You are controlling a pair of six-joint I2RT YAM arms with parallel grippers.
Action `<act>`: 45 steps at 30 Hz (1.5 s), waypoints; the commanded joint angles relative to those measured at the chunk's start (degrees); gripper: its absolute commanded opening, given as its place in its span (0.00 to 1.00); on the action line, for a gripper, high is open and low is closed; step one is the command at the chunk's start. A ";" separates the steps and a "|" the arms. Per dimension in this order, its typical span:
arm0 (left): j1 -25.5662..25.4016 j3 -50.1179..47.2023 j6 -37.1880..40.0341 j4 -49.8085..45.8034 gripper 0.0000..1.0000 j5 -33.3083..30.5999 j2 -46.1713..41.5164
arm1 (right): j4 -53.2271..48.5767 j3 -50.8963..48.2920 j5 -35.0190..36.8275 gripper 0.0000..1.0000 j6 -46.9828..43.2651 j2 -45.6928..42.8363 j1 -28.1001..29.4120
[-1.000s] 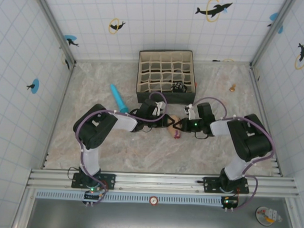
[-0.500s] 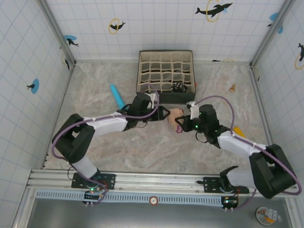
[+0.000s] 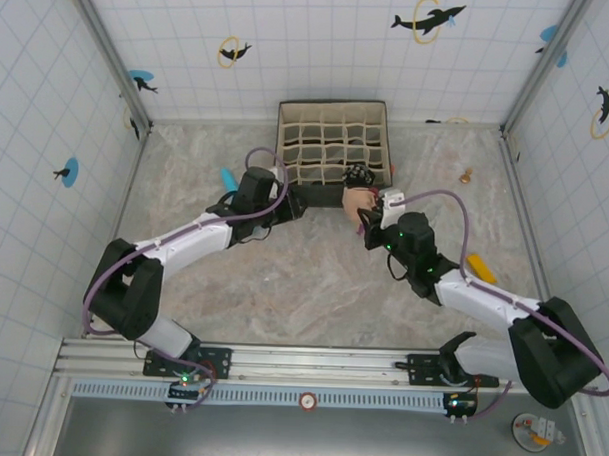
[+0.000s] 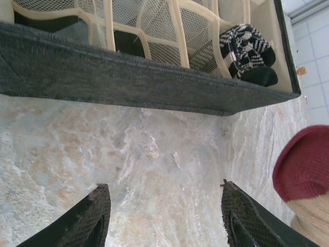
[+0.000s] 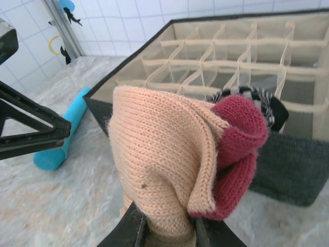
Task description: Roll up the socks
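With the right fingers [image 5: 134, 229] clamped on the rolled peach sock [image 5: 164, 154] just before the organizer box [image 5: 288, 159], lift it over an empty cell beside the black-and-white sock [image 4: 247, 46] before letting go, left fingers [image 4: 97, 211] spread wide, empty.

The left arm [image 3: 184, 246], rooted at seven o'clock, and the right arm [image 3: 482, 299], rooted at five o'clock, have glossy white link shells between bulky black joint housings. A thin purple cable [image 3: 118, 272] loops along each. The left gripper [image 4: 167, 216] has tapered black fingers [image 4: 241, 216] with cross-hatched faces.
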 commanded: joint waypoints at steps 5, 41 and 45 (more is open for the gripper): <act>1.26 7.94 -0.64 -1.70 0.56 4.12 3.27 | 17.48 7.38 5.38 0.00 -2.85 10.31 -0.18; 6.30 11.57 -1.80 3.73 0.51 11.54 8.05 | 45.43 26.09 -1.49 0.00 -1.97 43.33 -3.51; 6.56 11.64 -1.33 3.43 0.51 11.53 9.34 | 45.43 28.74 -1.07 0.00 -1.89 47.26 -3.43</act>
